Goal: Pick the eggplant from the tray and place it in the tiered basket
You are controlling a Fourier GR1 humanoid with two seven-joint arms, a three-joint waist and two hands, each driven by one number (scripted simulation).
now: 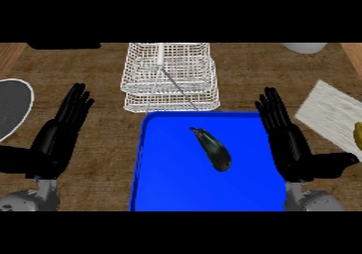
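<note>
Lying loose mid-tray (161,193), eggplant (214,149) untouched; basket (169,74) at 12 o'clock; left hand (59,134) and right hand (286,139) flank, fingers straight, holding nothing.

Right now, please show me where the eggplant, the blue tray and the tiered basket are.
eggplant (215,151), head view, middle of its dark body.
blue tray (169,188), head view, bare floor at lower left.
tiered basket (169,101), head view, front wire wall.

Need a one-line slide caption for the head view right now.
Eggplant lies on the blue tray, white tiered basket behind it, both open hands flanking.
</note>
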